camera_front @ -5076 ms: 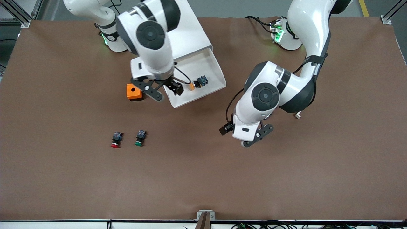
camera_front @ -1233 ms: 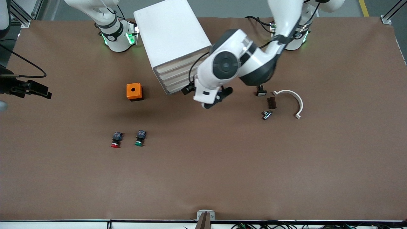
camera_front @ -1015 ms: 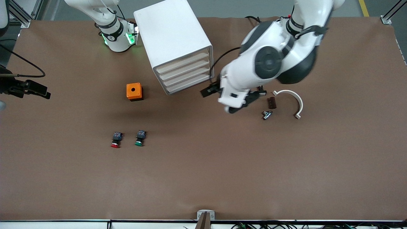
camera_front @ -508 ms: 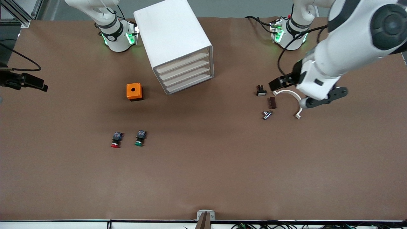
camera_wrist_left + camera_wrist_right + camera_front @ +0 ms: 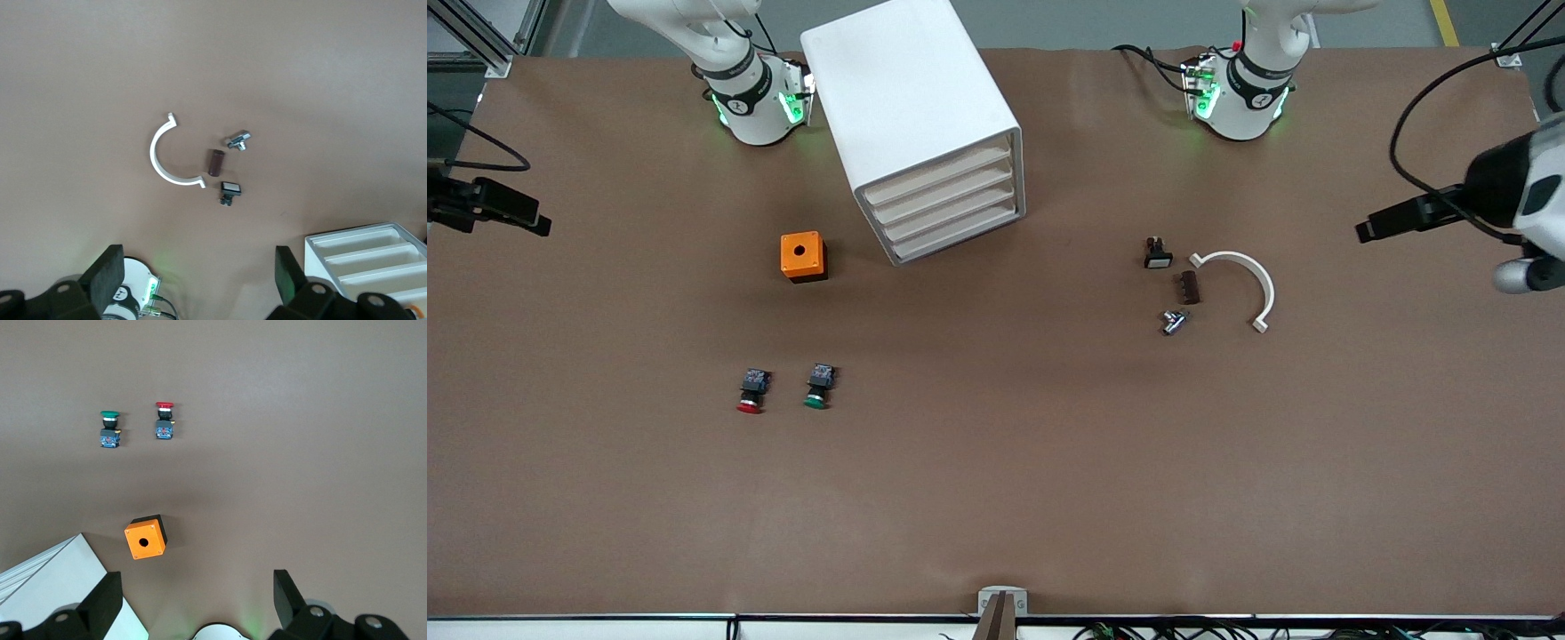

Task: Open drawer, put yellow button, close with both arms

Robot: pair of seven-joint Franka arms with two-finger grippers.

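Observation:
The white cabinet (image 5: 911, 107) stands near the robots' bases with all four drawers pushed in; the topmost drawer (image 5: 941, 175) is shut flush. The yellow button is hidden. My left gripper (image 5: 199, 280) is open and empty, high over the left arm's end of the table; its hand shows at the front view's edge (image 5: 1528, 267). My right gripper (image 5: 197, 600) is open and empty, high over the right arm's end; only its gripper (image 5: 489, 206) shows in the front view. The cabinet also shows in the left wrist view (image 5: 367, 260) and the right wrist view (image 5: 53, 587).
An orange box (image 5: 802, 256) sits beside the cabinet. A red-capped button (image 5: 751, 392) and a green-capped button (image 5: 818, 387) lie nearer the front camera. A white curved clip (image 5: 1249, 283) and three small parts (image 5: 1178, 289) lie toward the left arm's end.
The top drawer, open earlier with the yellow button in it, is now shut. The left arm has swung away from the cabinet front to its table end; the right arm moved from the open drawer to its own end.

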